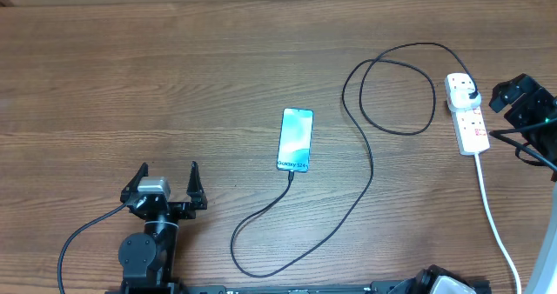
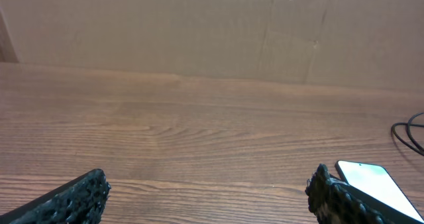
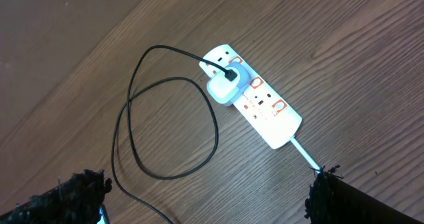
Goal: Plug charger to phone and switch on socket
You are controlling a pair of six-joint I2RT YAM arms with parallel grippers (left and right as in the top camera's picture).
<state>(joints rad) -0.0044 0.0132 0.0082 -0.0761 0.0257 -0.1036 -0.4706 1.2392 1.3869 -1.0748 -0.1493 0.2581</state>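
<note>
**Left gripper** [image 1: 168, 169]: I found it near the base edge of the table [image 1: 130, 59], jaws spread wide and holding nothing. It was well apart from the phone [image 1: 296, 139], which lay to its right.

**Right gripper** [image 3: 209, 181]: it was also spread wide and empty. It hung above the table just beside the socket [image 1: 467, 116], without touching it.

**Phone:** it lay flat near the table's centre, screen lit pale blue, with the lettering at the end nearer the base.

**Charger** [image 1: 372, 165]: its cable met that near end of the phone. I could not tell whether the connector was fully seated. From there the black cable ran toward the base edge, curved back, passed the phone on its right and made one loop. It ended at the plug [image 3: 225, 86], which sat in the socket's middle outlet. In the right wrist view the plug body looked white.

**Socket:** I saw its red markings but could not read the switch positions. Its white cord [image 1: 492, 211] ran toward the base edge.
</note>
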